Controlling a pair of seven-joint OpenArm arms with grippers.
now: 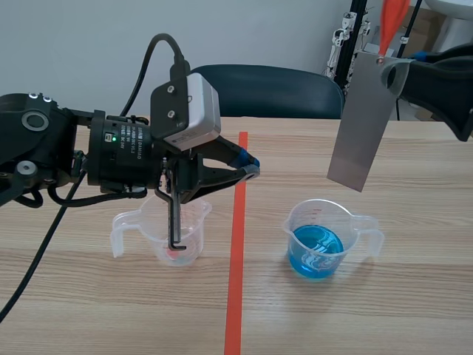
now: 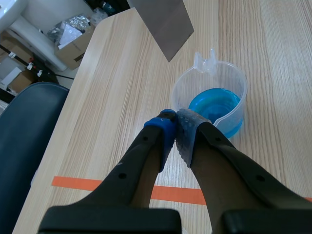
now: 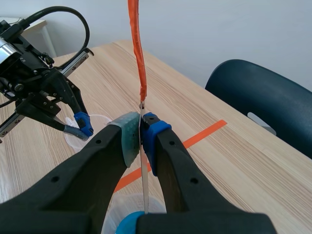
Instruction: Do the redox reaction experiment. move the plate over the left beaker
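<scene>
Scene view: left arm overhangs left beaker; plate above right beaker.

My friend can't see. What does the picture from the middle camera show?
The right gripper holds a grey metal plate hanging above a beaker of blue liquid. The left gripper, shut, is by a clear beaker on the wooden table.

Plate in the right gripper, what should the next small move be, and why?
Probably carry the plate, pinched in the right gripper, sideways across the tape line toward the left beaker, at its present height. It now hangs by the beaker of blue liquid. The shut left gripper sits above the left beaker, so approach with care.
</scene>
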